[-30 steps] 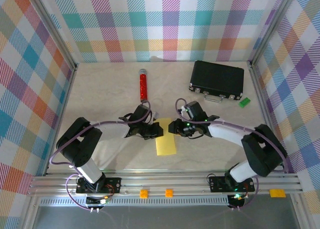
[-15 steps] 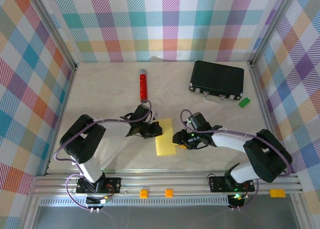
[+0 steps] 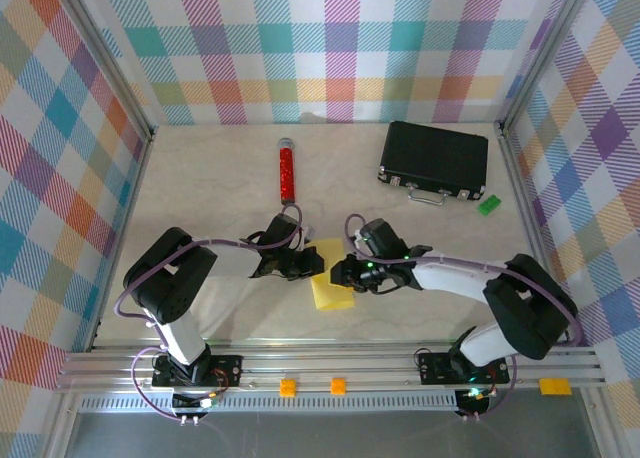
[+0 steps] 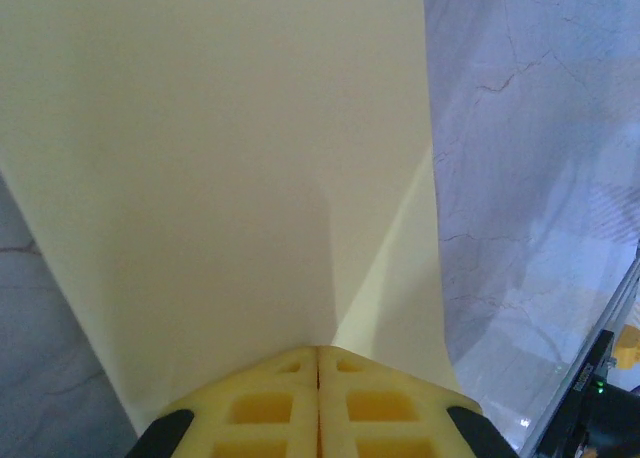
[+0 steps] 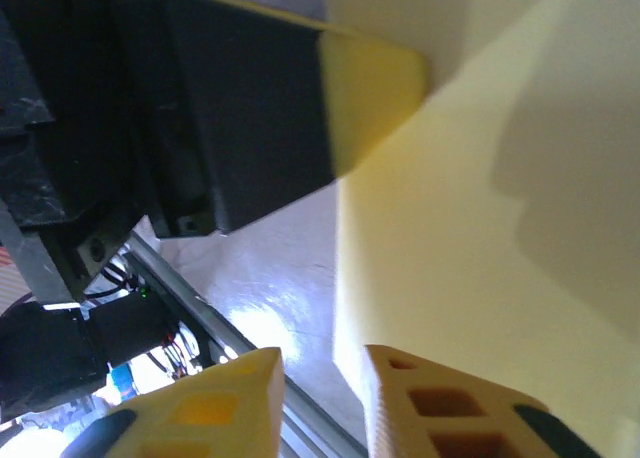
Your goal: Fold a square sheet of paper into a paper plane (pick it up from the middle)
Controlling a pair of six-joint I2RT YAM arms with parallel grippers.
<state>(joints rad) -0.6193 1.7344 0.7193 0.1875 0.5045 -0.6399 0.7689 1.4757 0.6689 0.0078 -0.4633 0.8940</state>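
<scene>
The square sheet of paper [image 3: 331, 294], bright yellow, lies folded into a narrow rectangle on the table between my two arms. My left gripper [image 3: 318, 263] is at its upper left edge, and in the left wrist view its fingertips [image 4: 318, 351] are shut together on the sheet [image 4: 220, 158], with a crease running up from them. My right gripper [image 3: 339, 275] reaches over the sheet from the right. In the right wrist view that gripper [image 5: 320, 364] is open a little, with the sheet's edge [image 5: 470, 238] just beyond the gap. The left gripper presses on the paper there. A paper plane is out of view.
A red cylinder [image 3: 286, 171] lies at the back centre. A black case [image 3: 434, 158] sits at the back right, with a small green block [image 3: 488, 205] beside it. The aluminium rail [image 3: 330, 363] borders the near edge. Checked walls enclose the table.
My right gripper swung down and then left over the sheet, and its jaws narrowed. My left gripper stayed shut on the paper in the same place.
</scene>
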